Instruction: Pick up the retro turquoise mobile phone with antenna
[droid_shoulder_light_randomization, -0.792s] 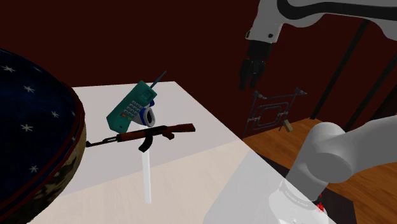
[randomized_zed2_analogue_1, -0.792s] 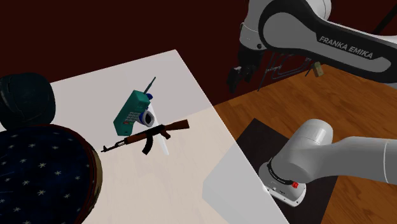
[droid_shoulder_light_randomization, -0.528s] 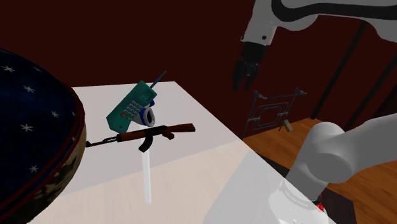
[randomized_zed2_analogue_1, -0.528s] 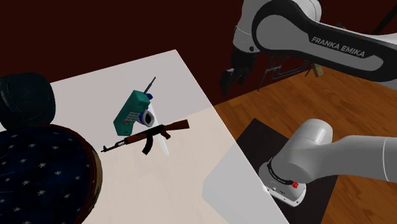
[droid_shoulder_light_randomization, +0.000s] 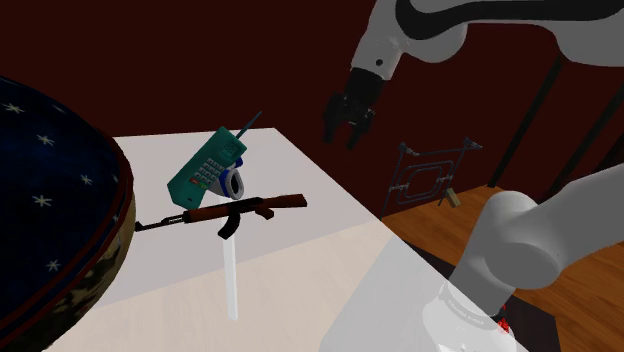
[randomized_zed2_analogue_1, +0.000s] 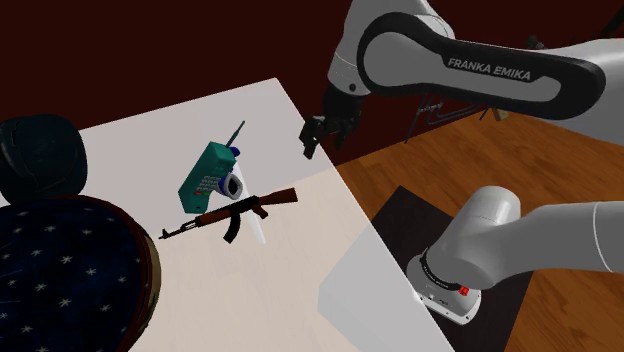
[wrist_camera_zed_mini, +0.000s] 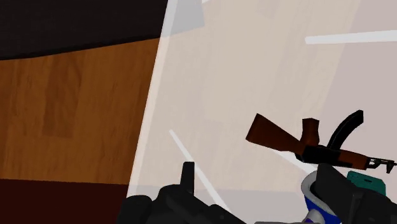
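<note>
The gripper (droid_shoulder_light_randomization: 341, 130), fingers apart and empty, is hanging at three o'clock from the turquoise phone (droid_shoulder_light_randomization: 205, 164), likely lining up clear of the toy rifle (droid_shoulder_light_randomization: 245, 208).

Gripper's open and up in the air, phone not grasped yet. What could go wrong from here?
The turquoise phone sits tilted, seemingly propped on a white and blue object; the open gripper may tip it instead of clasping it.
The rifle lies against the phone's lower end, so a finger could snag it.
The antenna sticks up toward the gripper's side and might be clipped.
</note>
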